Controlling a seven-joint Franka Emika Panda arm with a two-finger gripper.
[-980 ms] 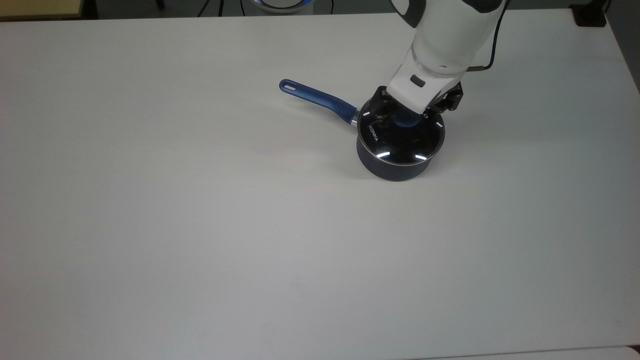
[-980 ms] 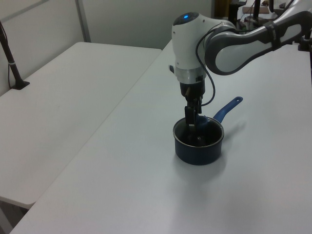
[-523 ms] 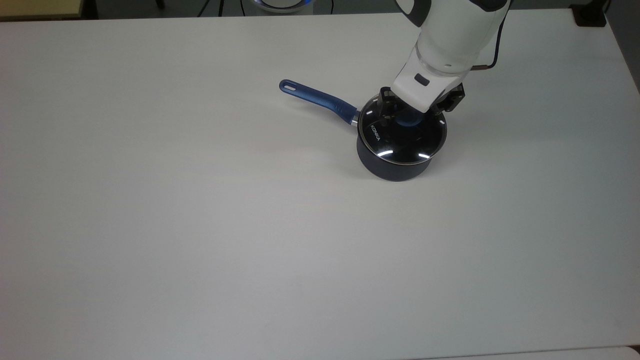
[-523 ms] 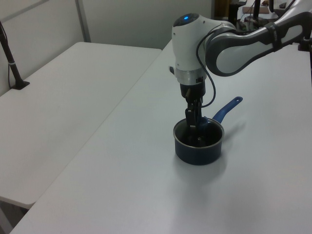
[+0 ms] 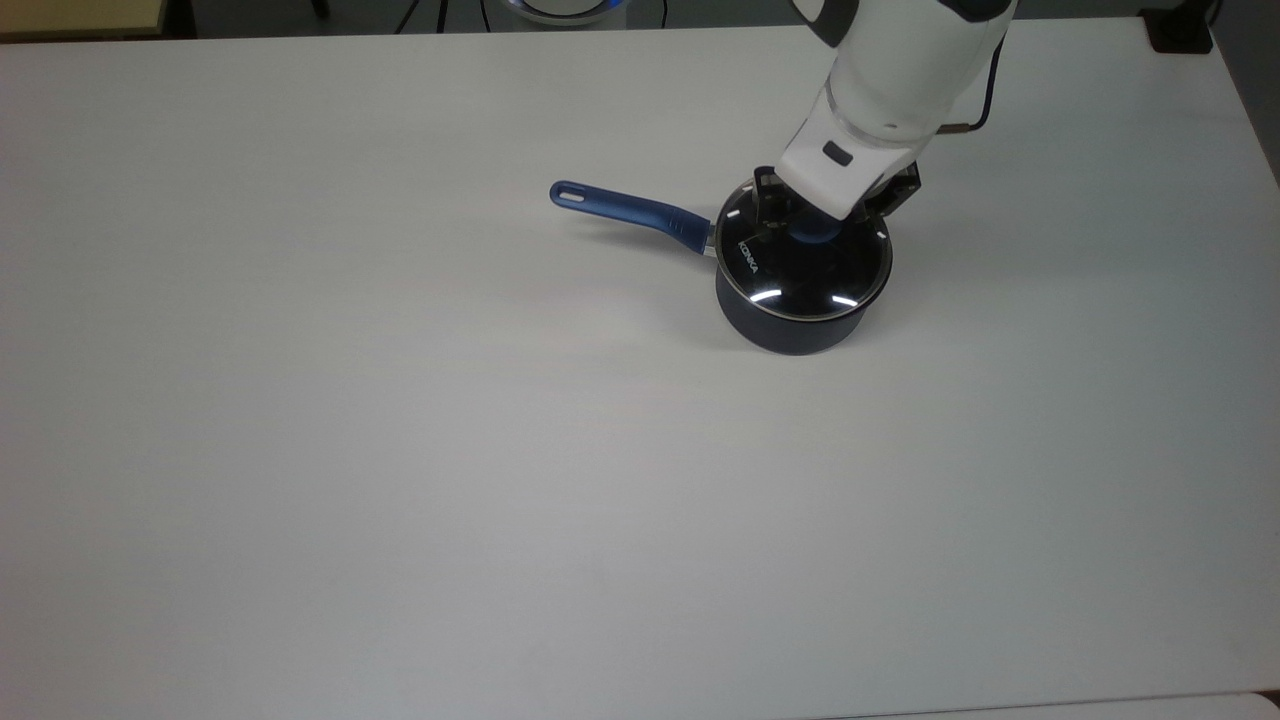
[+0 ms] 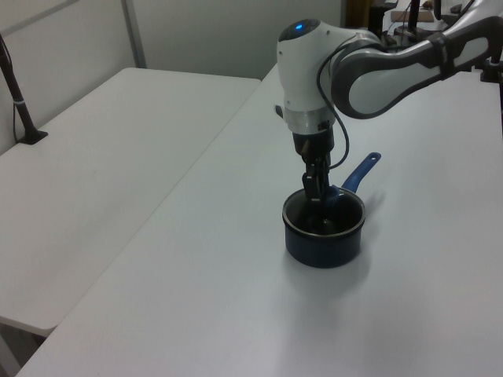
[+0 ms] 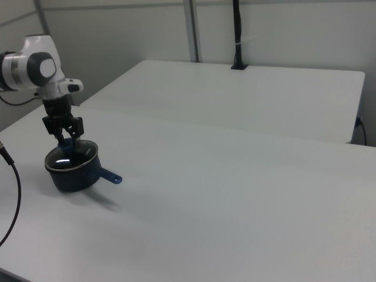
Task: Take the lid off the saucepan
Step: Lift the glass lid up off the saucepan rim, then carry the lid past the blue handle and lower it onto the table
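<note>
Saucepan (image 5: 795, 325) on white desk (image 5: 400, 450), w/ glass lid (image 5: 800, 275) seated on rim. Claw (image 5: 812, 232) clamped on lid's blue knob; pan handle points to the top view's left.

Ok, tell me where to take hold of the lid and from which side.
Grip the lid by its blue knob, coming straight down from above. The knob stands proud at the centre of the flat glass, whose thin rim lies flush on the saucepan. The gripper already hangs over it.
</note>
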